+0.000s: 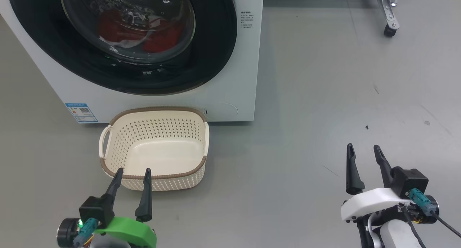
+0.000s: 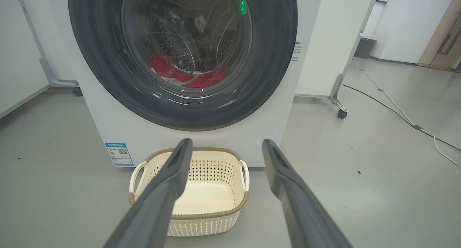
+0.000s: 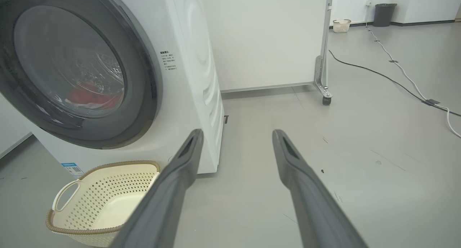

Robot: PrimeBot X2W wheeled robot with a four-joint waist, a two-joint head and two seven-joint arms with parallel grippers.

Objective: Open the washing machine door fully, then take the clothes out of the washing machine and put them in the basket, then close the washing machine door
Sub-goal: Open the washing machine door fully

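The white washing machine (image 1: 237, 82) stands ahead with its round black-rimmed door (image 1: 201, 71) shut. Red clothes (image 1: 158, 41) lie in the drum behind the glass, also seen as red clothes (image 2: 169, 70) in the left wrist view. The cream basket (image 1: 155, 168) sits empty on the floor just below the door. My left gripper (image 1: 133, 173) is open at the basket's near rim, pointing at the machine. My right gripper (image 1: 363, 149) is open over bare floor, well to the right of the machine. The door (image 3: 144, 107) and basket (image 3: 104, 201) lie to the left in the right wrist view.
Grey floor (image 1: 324, 97) spreads to the right of the machine. A white panel on a castor (image 1: 390, 26) stands behind at the far right. A cable (image 3: 407, 79) runs along the floor farther back, near a dark bin (image 3: 383, 14) and a small basket (image 3: 340, 25).
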